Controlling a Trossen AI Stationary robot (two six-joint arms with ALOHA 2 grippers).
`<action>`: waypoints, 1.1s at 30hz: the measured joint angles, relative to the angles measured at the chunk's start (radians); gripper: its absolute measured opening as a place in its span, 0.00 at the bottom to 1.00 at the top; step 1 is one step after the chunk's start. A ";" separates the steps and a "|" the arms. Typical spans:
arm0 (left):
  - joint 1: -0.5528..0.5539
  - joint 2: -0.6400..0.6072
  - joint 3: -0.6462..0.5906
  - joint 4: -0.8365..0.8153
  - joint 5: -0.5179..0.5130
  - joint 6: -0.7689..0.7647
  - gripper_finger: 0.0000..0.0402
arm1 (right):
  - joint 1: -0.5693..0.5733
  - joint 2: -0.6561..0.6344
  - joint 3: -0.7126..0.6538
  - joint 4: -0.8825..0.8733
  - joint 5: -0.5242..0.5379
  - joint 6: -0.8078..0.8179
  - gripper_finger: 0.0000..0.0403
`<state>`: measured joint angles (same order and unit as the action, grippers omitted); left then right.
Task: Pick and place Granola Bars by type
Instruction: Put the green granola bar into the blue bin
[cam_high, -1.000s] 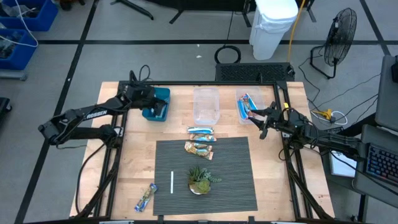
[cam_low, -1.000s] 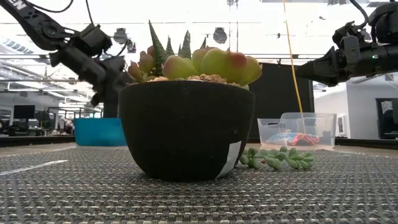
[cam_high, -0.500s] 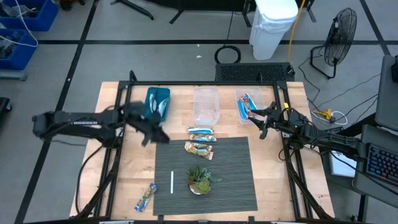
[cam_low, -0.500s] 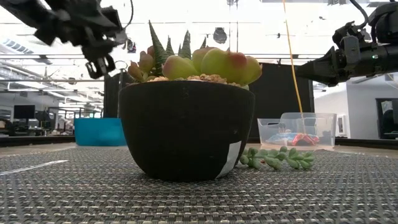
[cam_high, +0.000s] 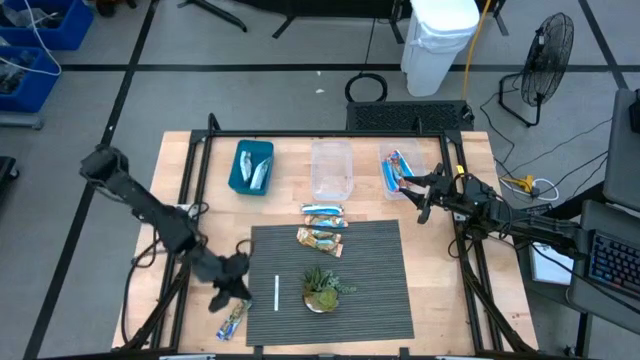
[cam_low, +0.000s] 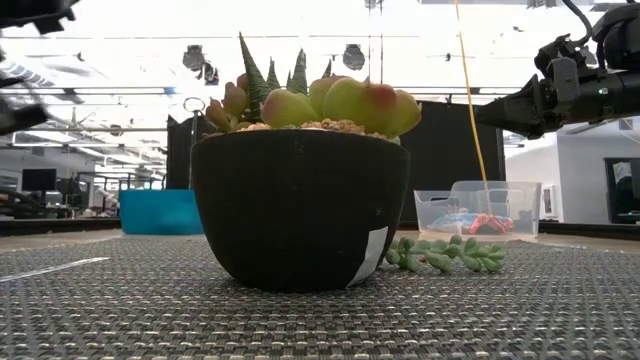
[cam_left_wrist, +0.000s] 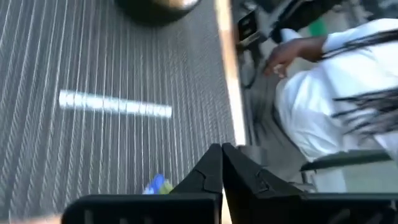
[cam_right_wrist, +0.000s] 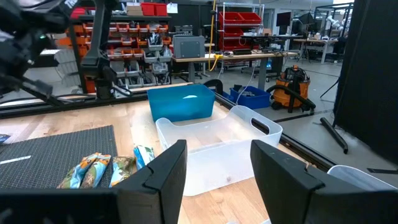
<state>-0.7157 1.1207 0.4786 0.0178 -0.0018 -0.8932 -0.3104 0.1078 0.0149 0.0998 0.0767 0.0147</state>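
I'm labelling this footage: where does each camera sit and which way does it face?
High view: overhead, straight down; both arms, left pincer near a bar.
Low view: mat level, facing the plant pot; right arm upper right.
Left wrist view: over the mat; own shut fingers.
Right wrist view: across the table; own open fingers.
Shared: white stick in the high and left wrist views.

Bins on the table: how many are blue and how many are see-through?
Blue bin: 1
See-through bins: 2
Total: 3
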 joint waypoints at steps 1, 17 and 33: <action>-0.033 0.016 0.000 0.000 -0.036 -0.037 0.02 | 0.000 0.000 0.000 0.000 0.000 0.000 0.42; -0.197 0.241 0.042 0.036 -0.141 -0.367 0.00 | 0.000 0.000 0.000 0.000 0.000 0.000 0.42; -0.196 0.406 0.212 -0.159 -0.046 -0.535 0.00 | 0.000 0.000 0.000 0.000 0.000 0.000 0.42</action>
<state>-0.9115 1.5265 0.6907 -0.1413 -0.0477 -1.4280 -0.3104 0.1075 0.0151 0.1001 0.0769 0.0146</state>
